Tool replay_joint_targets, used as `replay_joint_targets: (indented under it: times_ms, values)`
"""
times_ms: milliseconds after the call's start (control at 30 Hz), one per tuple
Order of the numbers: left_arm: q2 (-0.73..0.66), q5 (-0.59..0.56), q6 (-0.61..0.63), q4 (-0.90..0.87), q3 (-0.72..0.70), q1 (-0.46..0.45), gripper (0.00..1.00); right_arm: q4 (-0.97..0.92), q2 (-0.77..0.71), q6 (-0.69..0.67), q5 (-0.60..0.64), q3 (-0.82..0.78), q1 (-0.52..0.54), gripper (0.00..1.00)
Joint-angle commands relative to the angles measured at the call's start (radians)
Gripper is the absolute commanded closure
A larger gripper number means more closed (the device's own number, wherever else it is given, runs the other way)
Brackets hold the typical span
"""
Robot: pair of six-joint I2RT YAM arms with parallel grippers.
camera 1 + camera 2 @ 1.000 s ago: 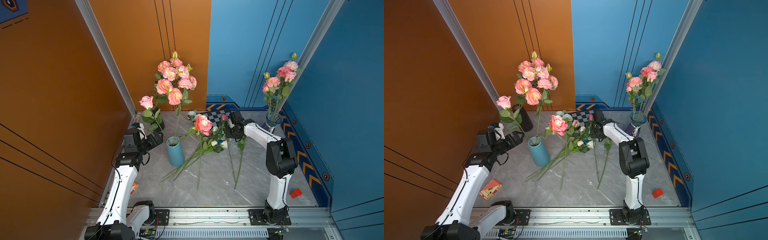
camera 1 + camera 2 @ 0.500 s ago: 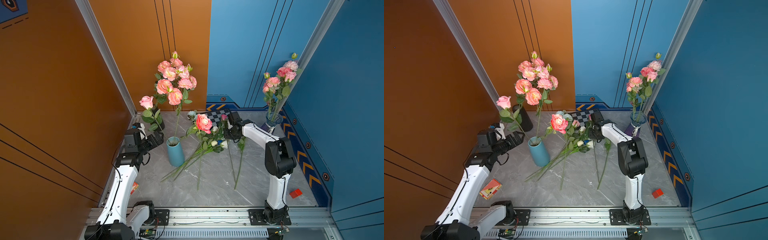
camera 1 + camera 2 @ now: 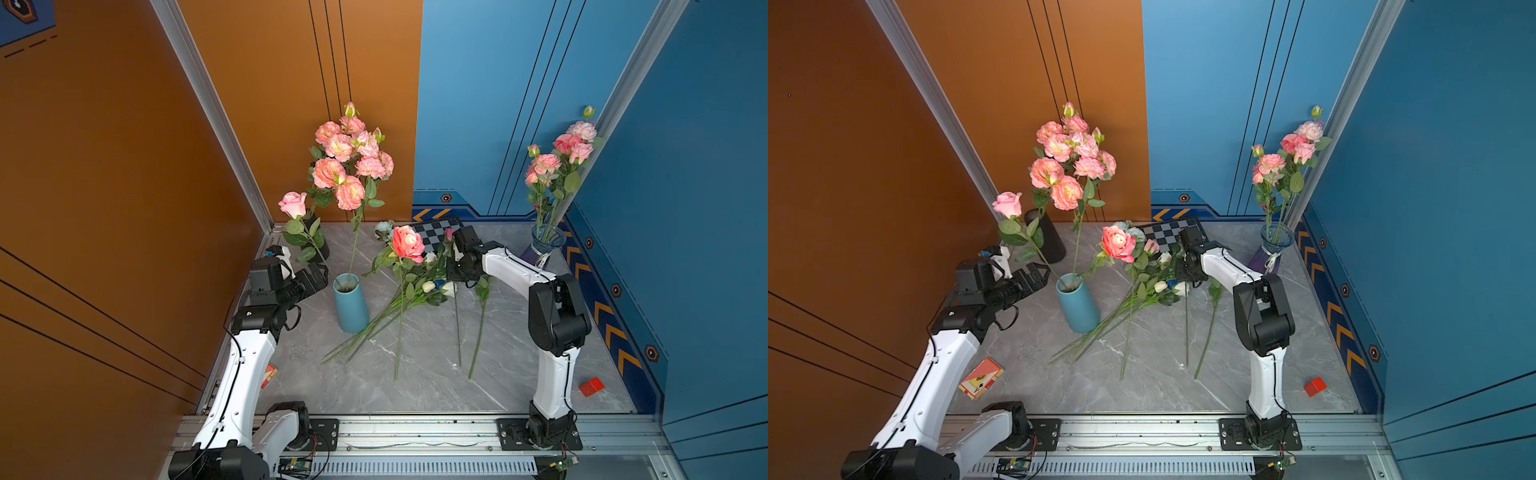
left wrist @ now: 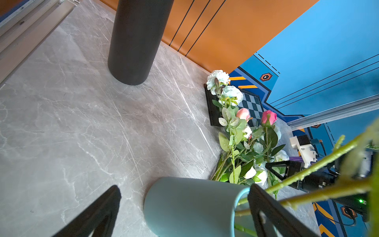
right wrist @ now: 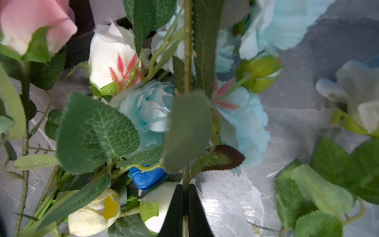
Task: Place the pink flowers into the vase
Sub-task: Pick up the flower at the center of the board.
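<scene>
White roses [image 5: 110, 55] and ruffled pale blue blooms [image 5: 147, 110] crowd my right claw [image 5: 185, 187], which has pinched shut since a second ago on a thin thorny stem [image 5: 187, 51] (whose bloom, I cannot tell). The pink flowers [image 3: 407, 243] lie in that tangle on the grey marbled worktop [image 3: 415, 386]; others stand in the smooth teal vase [image 3: 351, 305]. My left claw [image 3: 1037, 275] gapes wide, holding nothing, just beside the vase rim.

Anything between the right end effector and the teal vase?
Yes. The loose flower pile lies between the right end effector, shut on a stem, and the teal vase; the open left end effector sits beside its rim.
</scene>
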Motion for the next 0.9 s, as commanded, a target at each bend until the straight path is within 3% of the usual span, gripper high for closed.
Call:
replay_joint_targets:
  times_ms: [0,167,367,533,633,700,867]
  values:
    - [0.0,0.0,0.015,-0.001,-0.017,-0.006,0.02,-0.077,-0.067,0.012,-0.012,0.024,0.002,0.92]
    - [0.003,0.0,0.013,0.0,-0.012,-0.005,0.02,-0.153,-0.185,0.003,-0.019,0.151,-0.006,0.92]
    - [0.001,0.0,0.01,0.0,-0.008,-0.007,0.01,-0.215,-0.214,0.004,-0.028,0.403,-0.02,0.92]
    - [0.0,-0.004,-0.004,0.001,-0.02,-0.003,0.01,-0.149,-0.171,0.007,-0.025,0.705,0.012,0.94]
    - [-0.005,-0.004,-0.013,0.0,-0.03,0.003,0.01,-0.125,-0.087,-0.02,0.026,1.004,0.063,0.94]
    - [-0.015,-0.003,-0.017,0.0,-0.038,0.01,0.01,-0.028,-0.053,-0.04,0.064,1.122,0.105,0.94]
    - [-0.03,0.002,-0.016,0.0,-0.054,0.023,0.01,0.308,-0.076,-0.128,0.119,1.081,0.227,0.98]
